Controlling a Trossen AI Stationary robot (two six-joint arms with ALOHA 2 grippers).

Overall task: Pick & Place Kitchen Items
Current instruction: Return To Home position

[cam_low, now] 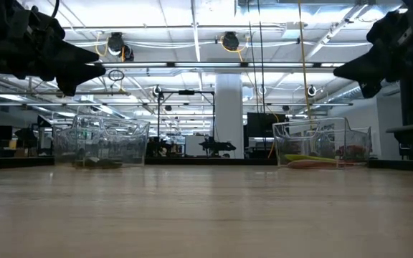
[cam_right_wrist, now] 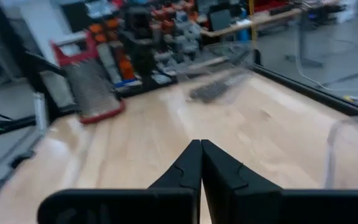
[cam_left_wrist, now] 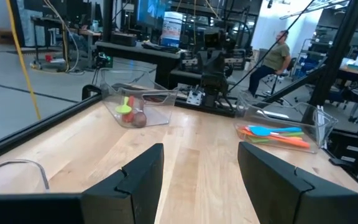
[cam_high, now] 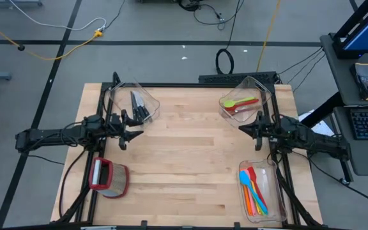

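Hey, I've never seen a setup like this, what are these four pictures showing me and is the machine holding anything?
It is a robot with two dark arms at a wooden table. One picture looks straight down, one looks level across the tabletop, and two come from cameras on the arms' wrists.

The left gripper hangs open over the table's left side, beside a clear bin holding black-handled knives. The right gripper is shut and hangs over the right side. Neither holds anything.

On the right, the far bin has a green spoon and red utensils. The near bin holds a bundle of colourful utensils, blue, red and orange among them. A red-rimmed container lies near the front left.
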